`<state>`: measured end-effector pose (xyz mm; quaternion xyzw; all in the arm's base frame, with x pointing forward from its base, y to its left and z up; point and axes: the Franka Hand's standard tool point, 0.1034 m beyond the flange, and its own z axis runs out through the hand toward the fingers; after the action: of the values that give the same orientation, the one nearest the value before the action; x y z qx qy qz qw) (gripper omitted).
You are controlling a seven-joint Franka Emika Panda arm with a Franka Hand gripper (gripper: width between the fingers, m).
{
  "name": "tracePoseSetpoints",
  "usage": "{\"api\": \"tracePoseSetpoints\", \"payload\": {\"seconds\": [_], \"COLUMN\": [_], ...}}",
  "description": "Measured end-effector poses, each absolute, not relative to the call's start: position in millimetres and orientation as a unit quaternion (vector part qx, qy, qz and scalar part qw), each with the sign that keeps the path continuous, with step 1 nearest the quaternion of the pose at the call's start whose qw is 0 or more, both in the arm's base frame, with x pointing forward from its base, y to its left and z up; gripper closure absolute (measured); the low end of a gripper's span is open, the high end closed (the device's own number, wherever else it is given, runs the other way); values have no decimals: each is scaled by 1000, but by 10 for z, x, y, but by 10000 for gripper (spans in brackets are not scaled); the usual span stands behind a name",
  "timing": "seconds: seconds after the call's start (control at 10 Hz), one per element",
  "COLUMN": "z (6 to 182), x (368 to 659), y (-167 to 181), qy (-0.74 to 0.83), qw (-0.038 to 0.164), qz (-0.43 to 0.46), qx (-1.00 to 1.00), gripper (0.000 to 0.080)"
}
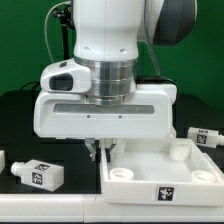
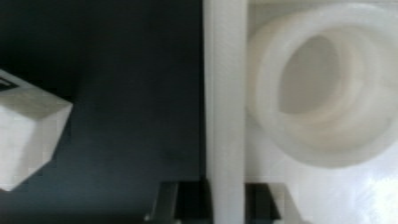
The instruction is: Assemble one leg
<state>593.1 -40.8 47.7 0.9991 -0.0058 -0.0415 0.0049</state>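
Nearest you, panel point(image 1: 135, 196) rim sits clamped in your claw point(image 1: 101, 152); leg point(image 1: 38, 174) at eight o'clock looks light, stiff, slick. Pinch its flat sides.

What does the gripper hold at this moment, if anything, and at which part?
The gripper appears closed on the white panel, pinching its raised edge beside a round socket. The nearby leg lies untouched.

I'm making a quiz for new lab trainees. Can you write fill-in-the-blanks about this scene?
1. The gripper straddles the edge of the white ____.
2. The panel's socket is ____ in shape.
3. The leg lies on the ____ table.
Missing words: panel; round; black.
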Motion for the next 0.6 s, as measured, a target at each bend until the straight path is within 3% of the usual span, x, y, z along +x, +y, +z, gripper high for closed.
{"api": "tracePoseSetpoints", "payload": {"seconds": [0.3, 0.6], "z": [471, 395], "x": [5912, 5442], "y": [-408, -440], "qy": [-2, 3], "qw": [5, 4], "qz": [-40, -51], "qx": [999, 999], "gripper": [744, 744]}}
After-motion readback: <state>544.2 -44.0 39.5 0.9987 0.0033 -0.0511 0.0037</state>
